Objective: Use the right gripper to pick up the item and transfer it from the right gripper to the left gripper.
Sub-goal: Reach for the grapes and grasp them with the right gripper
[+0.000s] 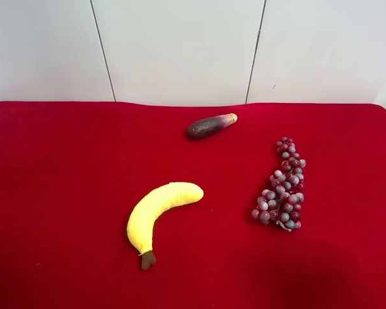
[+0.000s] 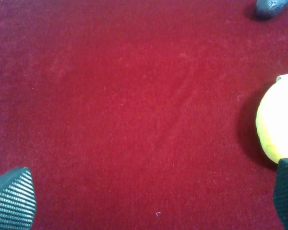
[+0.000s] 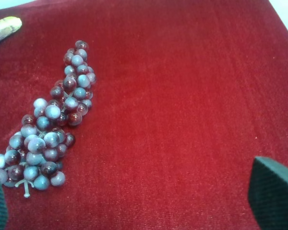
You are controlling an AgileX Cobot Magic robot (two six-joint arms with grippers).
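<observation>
**Grapes lie loose on the red cloth, both grippers spread wide**

From the high camera, three things sit on the red cloth point(image 1: 51, 193). There is one bunch of grapes point(image 1: 283, 188), one yellow banana point(image 1: 161, 209) and one dark eggplant point(image 1: 211, 126). The grapes lie flat toward the view's right, with the narrow end pointing at the white wall point(image 1: 180, 45). The banana is near the middle and the eggplant is farther back. All three are well apart, so the bunch lies in the open.

In the right wrist view, the right gripper point(image 3: 134, 199) has its two fingertips point(image 3: 273, 191) far apart and holds nothing. The grapes point(image 3: 50, 120) rest on the cloth off toward one fingertip, green stem end nearest it. The eggplant's pale tip point(image 3: 5, 26) shows at a corner.

In the left wrist view, the left gripper point(image 2: 150, 196) is just as wide open and empty, its two fingertips point(image 2: 12, 199) over bare cloth. The banana point(image 2: 276, 120) lies just beside one fingertip, and the eggplant point(image 2: 273, 7) sits at the frame's edge.
</observation>
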